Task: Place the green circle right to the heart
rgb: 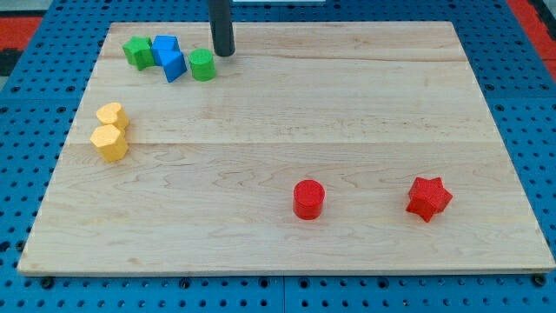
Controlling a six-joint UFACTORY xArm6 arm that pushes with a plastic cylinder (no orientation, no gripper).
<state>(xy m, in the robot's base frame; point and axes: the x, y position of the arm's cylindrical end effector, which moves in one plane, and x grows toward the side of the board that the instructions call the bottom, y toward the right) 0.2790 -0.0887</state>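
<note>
The green circle stands near the view's top left on the wooden board, close to a blue block on its left. The yellow heart sits at the view's left, just above a yellow hexagon. My tip is just to the right of and slightly above the green circle, close to it but apart.
A blue cube and a green star-like block stand left of the blue block. A red circle and a red star lie at the view's bottom right. The board rests on a blue pegboard.
</note>
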